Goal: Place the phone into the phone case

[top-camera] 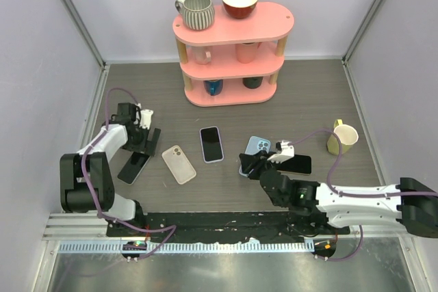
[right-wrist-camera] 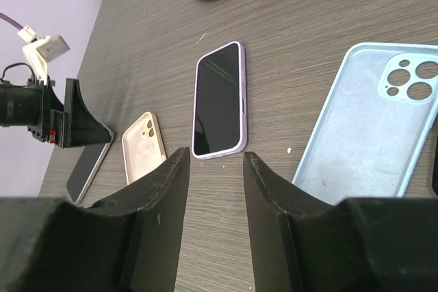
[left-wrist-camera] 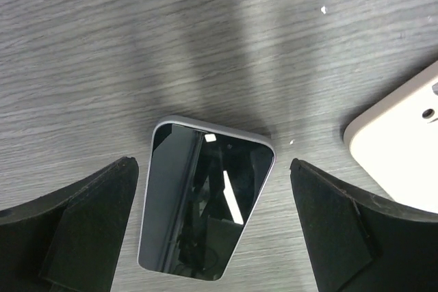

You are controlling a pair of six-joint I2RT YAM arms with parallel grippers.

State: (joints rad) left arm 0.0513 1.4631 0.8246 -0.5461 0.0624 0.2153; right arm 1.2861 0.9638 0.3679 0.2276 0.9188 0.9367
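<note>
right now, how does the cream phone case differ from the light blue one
Camera cutout: the cream case shows two small lens holes, the light blue case three larger ones. Place: the cream case lies left of the lilac-edged phone, the light blue case right of it, near the right hand. Both lie flat on the table.

Blk claws, purple cables

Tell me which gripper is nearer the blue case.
Right. The right gripper is just beside the blue case; the left gripper is far off, over a bare phone.
</note>
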